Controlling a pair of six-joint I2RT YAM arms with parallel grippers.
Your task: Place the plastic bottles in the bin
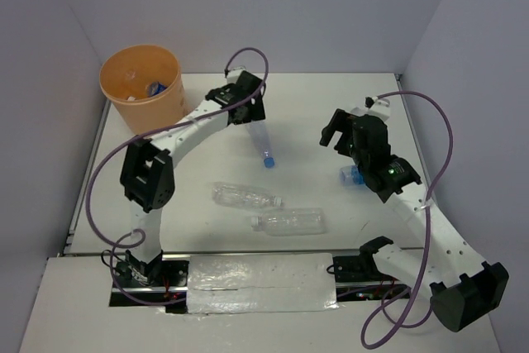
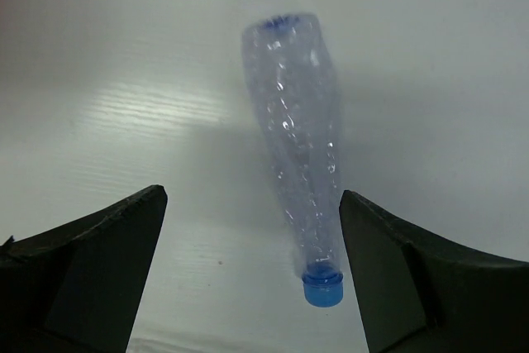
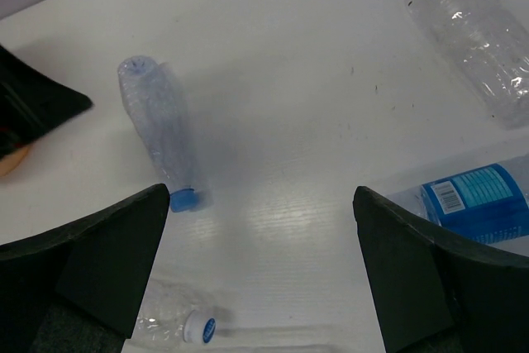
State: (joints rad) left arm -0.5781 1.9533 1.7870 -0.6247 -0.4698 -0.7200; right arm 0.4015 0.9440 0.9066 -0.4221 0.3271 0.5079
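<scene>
The orange bin (image 1: 140,84) stands at the table's far left corner, with a bit of blue and clear plastic inside. A clear crinkled bottle with a blue cap (image 1: 264,146) (image 2: 296,146) (image 3: 157,134) lies on the table just below my left gripper (image 1: 250,115) (image 2: 252,229). That gripper is open, the bottle's neck lying between its fingers, nearer the right one and apart from both. Two more clear bottles (image 1: 246,197) (image 1: 289,221) lie mid-table. A blue-labelled bottle (image 1: 351,175) (image 3: 483,204) lies beside my right gripper (image 1: 332,134) (image 3: 260,237), which is open over bare table.
White walls close in the table on the left, back and right. A taped strip (image 1: 260,283) runs along the near edge between the arm bases. Purple cables loop off both arms. A white-capped bottle (image 3: 178,324) lies mid-table, well away from the right gripper.
</scene>
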